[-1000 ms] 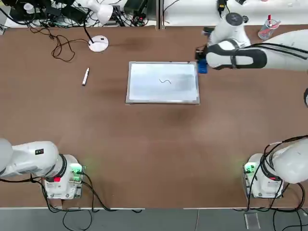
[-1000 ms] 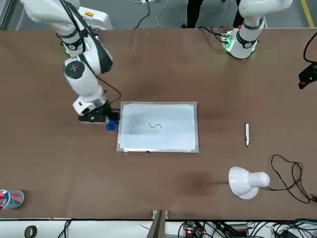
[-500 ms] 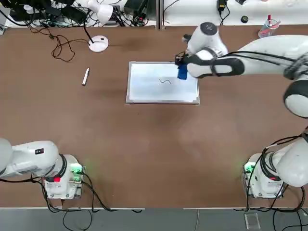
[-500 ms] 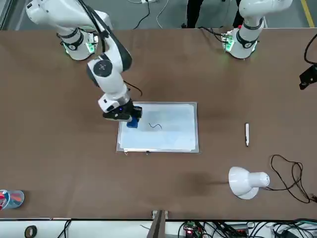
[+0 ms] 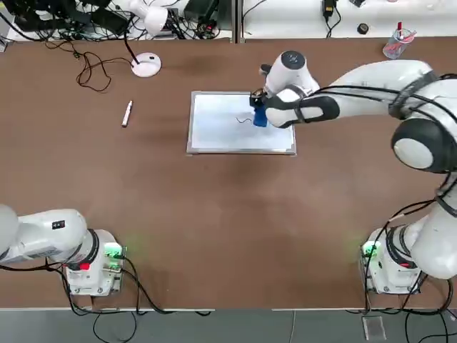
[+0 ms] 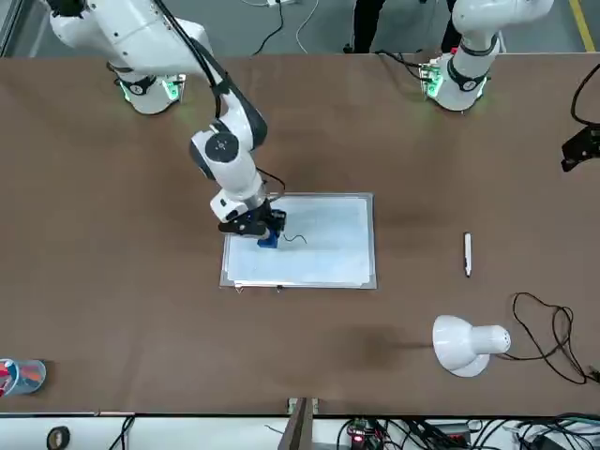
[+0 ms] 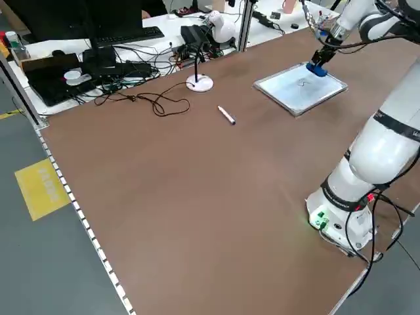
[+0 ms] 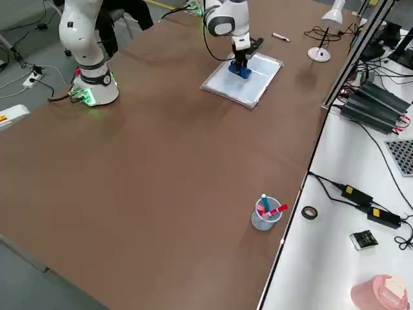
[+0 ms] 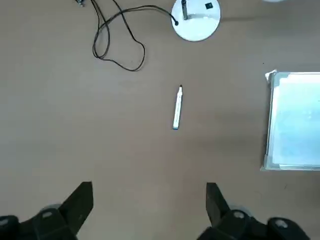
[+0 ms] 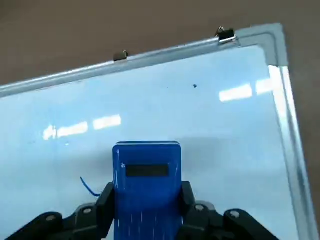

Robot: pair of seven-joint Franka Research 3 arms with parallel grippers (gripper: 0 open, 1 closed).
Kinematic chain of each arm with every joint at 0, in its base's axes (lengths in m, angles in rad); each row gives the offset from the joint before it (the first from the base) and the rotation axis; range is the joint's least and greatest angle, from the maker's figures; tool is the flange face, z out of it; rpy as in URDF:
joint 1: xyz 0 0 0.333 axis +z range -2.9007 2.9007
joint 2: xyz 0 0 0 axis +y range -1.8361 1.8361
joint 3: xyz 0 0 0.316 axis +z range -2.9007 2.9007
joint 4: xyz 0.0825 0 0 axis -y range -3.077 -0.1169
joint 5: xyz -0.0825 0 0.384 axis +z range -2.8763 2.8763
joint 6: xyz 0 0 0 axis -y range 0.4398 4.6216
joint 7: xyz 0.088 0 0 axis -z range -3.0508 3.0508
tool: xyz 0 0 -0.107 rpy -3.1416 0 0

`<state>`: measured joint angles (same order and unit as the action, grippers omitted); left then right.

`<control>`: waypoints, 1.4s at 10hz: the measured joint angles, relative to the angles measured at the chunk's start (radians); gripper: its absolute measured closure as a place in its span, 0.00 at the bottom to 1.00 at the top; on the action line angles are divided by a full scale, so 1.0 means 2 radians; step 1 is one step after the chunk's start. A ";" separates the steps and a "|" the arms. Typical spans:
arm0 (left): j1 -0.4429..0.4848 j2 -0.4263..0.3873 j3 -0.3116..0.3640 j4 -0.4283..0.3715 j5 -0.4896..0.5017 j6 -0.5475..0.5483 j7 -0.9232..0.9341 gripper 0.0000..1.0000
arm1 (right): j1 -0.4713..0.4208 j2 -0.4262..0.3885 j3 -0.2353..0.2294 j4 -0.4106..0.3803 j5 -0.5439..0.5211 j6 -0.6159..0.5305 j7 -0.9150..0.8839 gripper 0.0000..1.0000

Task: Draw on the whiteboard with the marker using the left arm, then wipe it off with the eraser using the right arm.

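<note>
The whiteboard [image 5: 214, 132] [image 6: 328, 258] lies flat at the table's far middle, with a small squiggle [image 5: 245, 120] drawn on it. My right gripper [image 5: 258, 113] [image 10: 146, 202] is shut on the blue eraser [image 5: 260, 117] [image 6: 268, 240] [image 10: 146, 180], which is held just above the board beside the squiggle's right end. The marker [image 5: 126, 113] [image 9: 177, 107] lies loose on the table, left of the board. My left gripper [image 9: 149, 200] hovers open high above the marker, holding nothing.
A white lamp [image 5: 146, 64] [image 6: 466, 345] with a looping black cable [image 5: 89, 68] stands at the far left. A clear cup with red items [image 5: 395, 43] [image 8: 266, 213] sits at the far right corner. Both arm bases glow green at the near edge.
My right gripper has carried the eraser from beside the board's right edge over the board, leftward up to the squiggle. The left arm has moved down slightly.
</note>
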<state>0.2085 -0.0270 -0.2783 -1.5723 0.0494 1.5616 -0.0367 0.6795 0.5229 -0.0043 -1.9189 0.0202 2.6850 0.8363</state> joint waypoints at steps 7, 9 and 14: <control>-0.002 0.001 -0.010 0.000 -0.016 0.000 -0.001 0.00 | 0.029 0.037 -0.020 0.002 0.000 0.031 0.009 0.44; -0.002 0.001 -0.010 0.000 -0.016 0.001 -0.001 0.00 | 0.043 0.040 -0.032 0.004 -0.001 0.036 0.016 0.44; 0.001 0.001 -0.009 0.001 -0.016 0.002 0.000 0.00 | 0.076 0.067 -0.046 0.046 -0.002 0.036 0.060 0.44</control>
<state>0.2101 -0.0252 -0.2971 -1.5700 0.0169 1.5666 -0.0369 0.8306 0.6574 -0.0957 -1.8278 0.0167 2.7578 0.9555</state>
